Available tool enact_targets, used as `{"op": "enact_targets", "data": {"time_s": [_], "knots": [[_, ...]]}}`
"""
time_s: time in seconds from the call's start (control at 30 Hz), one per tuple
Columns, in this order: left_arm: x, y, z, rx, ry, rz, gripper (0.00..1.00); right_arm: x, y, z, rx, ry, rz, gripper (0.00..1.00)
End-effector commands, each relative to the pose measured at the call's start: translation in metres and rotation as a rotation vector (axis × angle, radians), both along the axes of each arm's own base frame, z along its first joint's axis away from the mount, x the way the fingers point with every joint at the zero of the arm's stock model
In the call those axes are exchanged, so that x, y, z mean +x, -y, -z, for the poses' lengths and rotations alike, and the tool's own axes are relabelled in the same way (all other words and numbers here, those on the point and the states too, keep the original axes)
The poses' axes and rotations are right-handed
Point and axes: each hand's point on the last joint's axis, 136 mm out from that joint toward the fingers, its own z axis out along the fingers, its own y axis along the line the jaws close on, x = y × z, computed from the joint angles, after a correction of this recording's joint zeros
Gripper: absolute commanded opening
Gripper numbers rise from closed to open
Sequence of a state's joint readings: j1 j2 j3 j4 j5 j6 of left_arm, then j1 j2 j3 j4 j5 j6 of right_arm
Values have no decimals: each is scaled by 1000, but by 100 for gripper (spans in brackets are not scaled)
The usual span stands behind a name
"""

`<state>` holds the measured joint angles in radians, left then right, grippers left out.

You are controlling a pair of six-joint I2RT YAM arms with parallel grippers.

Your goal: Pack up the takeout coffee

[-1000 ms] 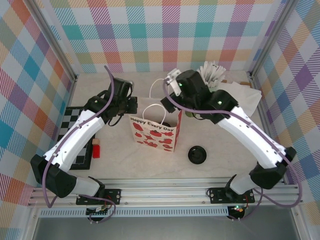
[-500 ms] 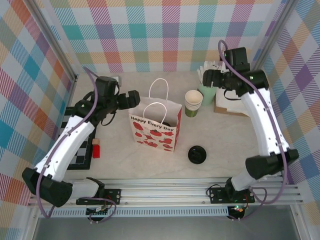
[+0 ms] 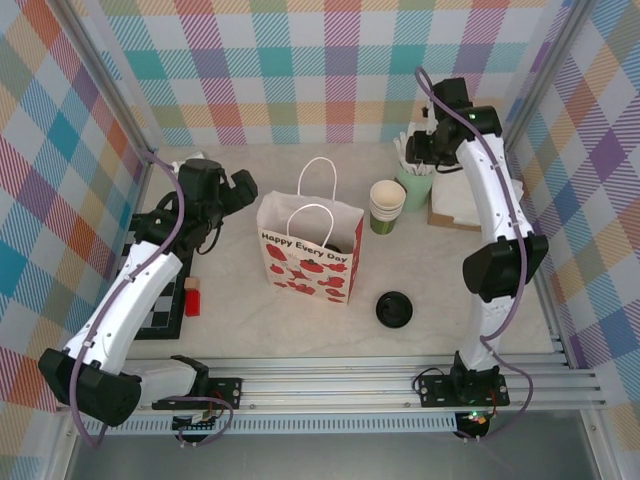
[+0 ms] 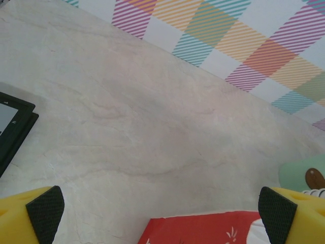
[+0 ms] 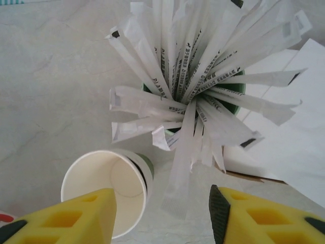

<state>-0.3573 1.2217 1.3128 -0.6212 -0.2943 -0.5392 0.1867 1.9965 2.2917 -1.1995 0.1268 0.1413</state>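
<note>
Coffee [image 3: 336, 244] seems upright in the bag [image 3: 310, 272], lid up. Left gripper [image 4: 161, 211] has let go of the bag and stands wide and empty. Right gripper [image 5: 162, 213], part-open and empty, has swung behind the bag, over the straws [image 5: 193, 66].

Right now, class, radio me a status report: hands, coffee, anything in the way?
Left hand open, beside bag. Right hand open over straws. Coffee in bag, black lid showing. Nothing blocks bag.

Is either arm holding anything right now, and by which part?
Nothing is held. The left gripper is open; the right gripper hangs, fingers apart, above the white paper-wrapped straws, gripping none.
</note>
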Motion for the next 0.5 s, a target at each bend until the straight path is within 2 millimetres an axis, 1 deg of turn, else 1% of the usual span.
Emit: {"op": "enact_targets", "data": {"time_s": [0.0, 0.17, 0.27, 0.47], "knots": [[7, -11, -11, 1, 37, -63, 100, 4, 6, -1, -42, -6, 16, 51], [9, -15, -11, 22, 36, -75, 100, 1, 9, 8, -62, -46, 29, 49], [11, -15, -7, 26, 25, -78, 100, 1, 8, 10, -58, -52, 31, 48], [17, -11, -3, 22, 9, -66, 100, -3, 4, 16, -58, -76, 20, 42]]}}
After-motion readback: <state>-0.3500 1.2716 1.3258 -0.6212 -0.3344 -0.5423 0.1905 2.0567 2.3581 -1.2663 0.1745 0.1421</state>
